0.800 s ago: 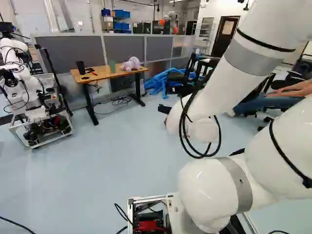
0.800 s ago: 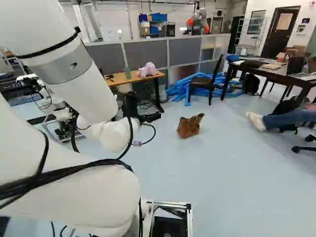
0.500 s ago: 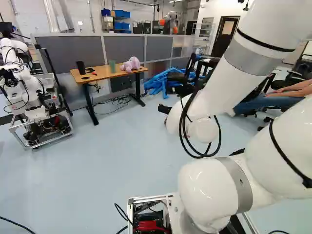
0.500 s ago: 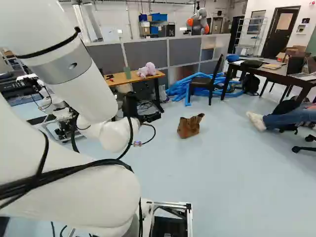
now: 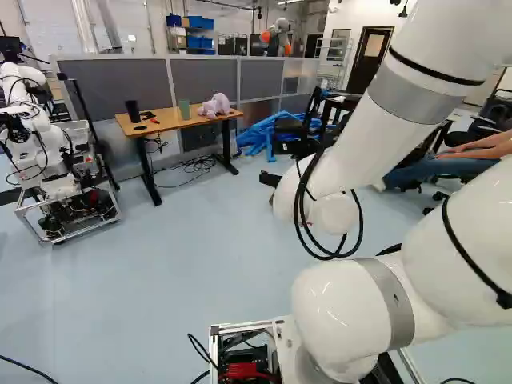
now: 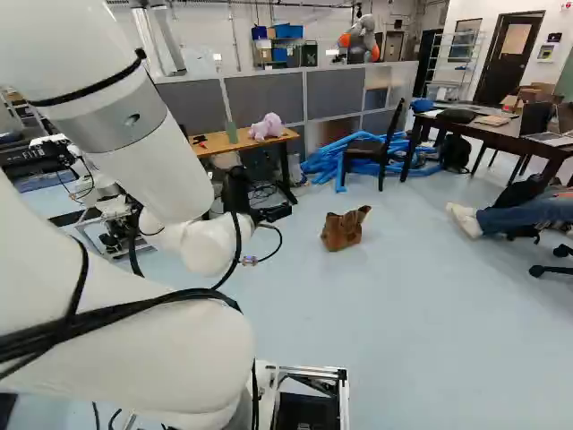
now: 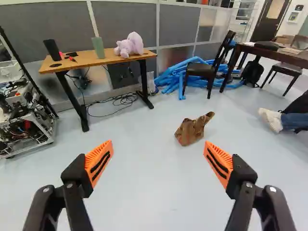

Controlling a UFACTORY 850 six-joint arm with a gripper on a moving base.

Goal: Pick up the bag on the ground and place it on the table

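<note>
Spreading the orange pads (image 7: 99,162) of our empty gripper (image 6: 281,212) wide apart, we face the brown bag (image 7: 190,131), which slumps on the floor (image 7: 154,192) ahead, slightly right. Farther off to the left stands the wooden counter (image 7: 86,58), bearing a purple plush toy (image 7: 130,45); blue tubes (image 7: 169,82) lie beyond the bag.

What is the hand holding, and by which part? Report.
Nothing is held: the hand is open, and the brown bag sits on the floor ahead of it.

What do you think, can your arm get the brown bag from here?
Probably not without rolling closer: the bag sits on the floor well ahead of the open gripper. I see nothing between them blocking the way, though.
</note>
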